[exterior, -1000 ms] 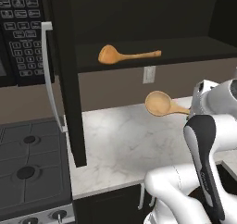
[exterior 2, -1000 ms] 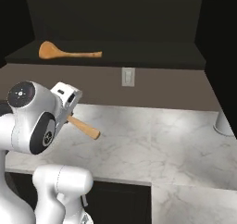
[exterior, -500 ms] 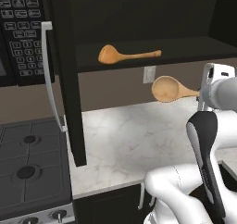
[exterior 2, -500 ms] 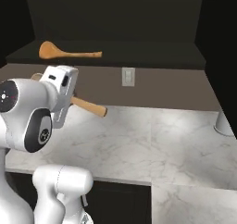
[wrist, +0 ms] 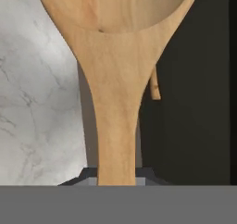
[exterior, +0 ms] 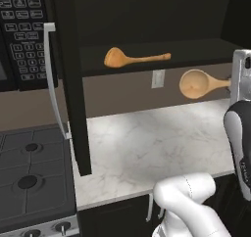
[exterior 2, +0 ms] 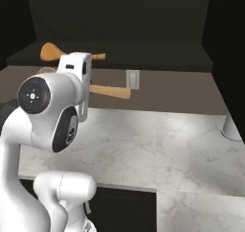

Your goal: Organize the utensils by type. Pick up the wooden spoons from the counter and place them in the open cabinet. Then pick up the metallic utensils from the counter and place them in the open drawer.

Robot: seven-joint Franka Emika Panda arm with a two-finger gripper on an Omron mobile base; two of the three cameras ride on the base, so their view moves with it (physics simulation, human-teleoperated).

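From the left base camera: held wooden spoon (exterior: pixel 198 83) level in the air, bowl toward the open cabinet (exterior: pixel 147 55), just below and right of its shelf, where the other wooden spoon (exterior: pixel 132 59) lies lengthwise. From the right base camera: handle (exterior 2: pixel 111 91) jutting right from the white hand, beneath the shelf lip, above the counter (exterior 2: pixel 158 135). From the hand camera: gripper (wrist: pixel 115 174) clamped on the handle, bowl straight ahead.
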